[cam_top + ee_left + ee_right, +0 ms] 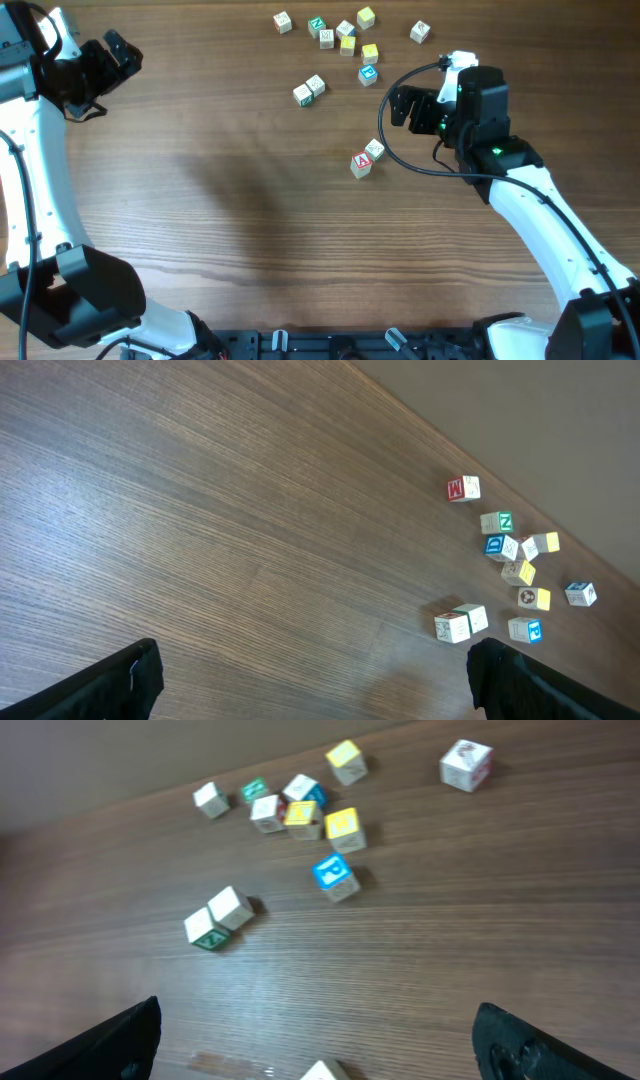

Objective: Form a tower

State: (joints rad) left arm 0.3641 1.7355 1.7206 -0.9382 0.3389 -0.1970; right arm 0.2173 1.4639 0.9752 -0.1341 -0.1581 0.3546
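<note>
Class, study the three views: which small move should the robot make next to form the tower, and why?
Probably ease the right gripper forward toward the pale wooden cube with the blue lettered face. The jaws stand open and empty, that cube lies loose straight ahead in the right wrist view, and the red-lettered wooden cube has only one cube beside it.

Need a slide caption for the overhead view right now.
Open right gripper near a red-A cube and its touching neighbour, other alphabet cubes scattered beyond on the wooden table.
</note>
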